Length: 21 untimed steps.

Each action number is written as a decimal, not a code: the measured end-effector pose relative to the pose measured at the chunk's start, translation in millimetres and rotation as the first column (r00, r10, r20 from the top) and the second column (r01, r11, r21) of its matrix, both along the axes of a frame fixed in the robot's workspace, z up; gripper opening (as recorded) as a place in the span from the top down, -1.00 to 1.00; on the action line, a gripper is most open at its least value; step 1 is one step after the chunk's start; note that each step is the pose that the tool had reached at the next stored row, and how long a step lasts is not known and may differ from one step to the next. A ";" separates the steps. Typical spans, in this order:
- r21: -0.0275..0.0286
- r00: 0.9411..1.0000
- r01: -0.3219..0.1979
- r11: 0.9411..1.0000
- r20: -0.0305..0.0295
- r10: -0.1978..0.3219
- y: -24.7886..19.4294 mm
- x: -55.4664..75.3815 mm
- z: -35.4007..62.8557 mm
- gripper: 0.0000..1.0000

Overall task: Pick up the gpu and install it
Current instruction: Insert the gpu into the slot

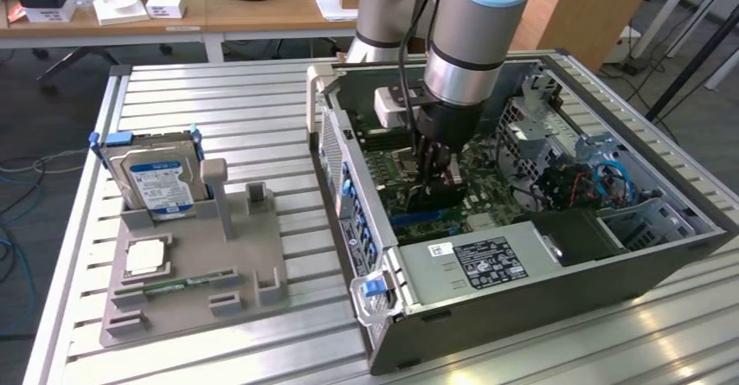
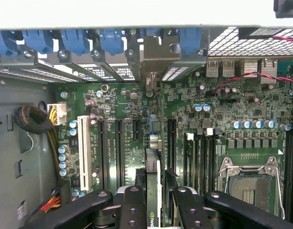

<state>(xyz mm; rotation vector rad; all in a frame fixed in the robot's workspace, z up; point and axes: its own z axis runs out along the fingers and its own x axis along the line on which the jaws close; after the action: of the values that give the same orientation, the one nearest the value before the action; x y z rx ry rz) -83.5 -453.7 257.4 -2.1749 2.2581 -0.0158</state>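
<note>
Inside the open computer case [image 1: 346,156], gripping the gpu [image 2: 153,164] on its thin edge, with the gripper [image 2: 153,202] pinching the card from both sides. Holding it upright over the green board [image 2: 223,102], down among the long black slots [image 2: 119,148] (hard to tell whether already touching a slot or hanging just above it). Pointing the silvery bracket [image 2: 155,59] at the back wall of the case, next to the blue clips [image 2: 72,40]. For doing this step well: going straight down, not leaning to either side, lining the bottom edge up with the slot from end to end, pressing softly and evenly, and not bumping the little round parts nearby. Working well apart from the hard drive [image 1: 159,184] and the green memory stick [image 1: 176,285], both sitting on the grey holder [image 1: 248,259] outside the case.
</note>
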 end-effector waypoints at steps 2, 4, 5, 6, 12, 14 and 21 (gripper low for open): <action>0.000 1.000 0.000 1.000 0.000 0.000 0.0 0.0 0.0 0.47; 0.000 1.000 0.000 1.000 0.000 0.000 0.0 0.0 -0.2 0.47; 0.000 1.000 0.000 1.000 0.000 0.000 0.0 0.0 -0.2 0.47; 0.000 1.000 0.000 1.000 0.000 0.000 0.0 0.0 -0.1 0.47; 0.001 1.000 0.000 1.000 0.001 0.000 0.0 -0.2 1.4 0.47; 0.001 1.000 0.000 1.000 0.001 0.000 0.0 -0.2 1.9 0.47; 0.002 1.000 0.000 1.000 0.002 0.000 -0.3 -0.3 2.0 0.47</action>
<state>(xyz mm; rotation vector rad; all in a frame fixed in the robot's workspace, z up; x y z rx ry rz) -83.8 -454.0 259.5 -2.1729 2.2571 -0.0157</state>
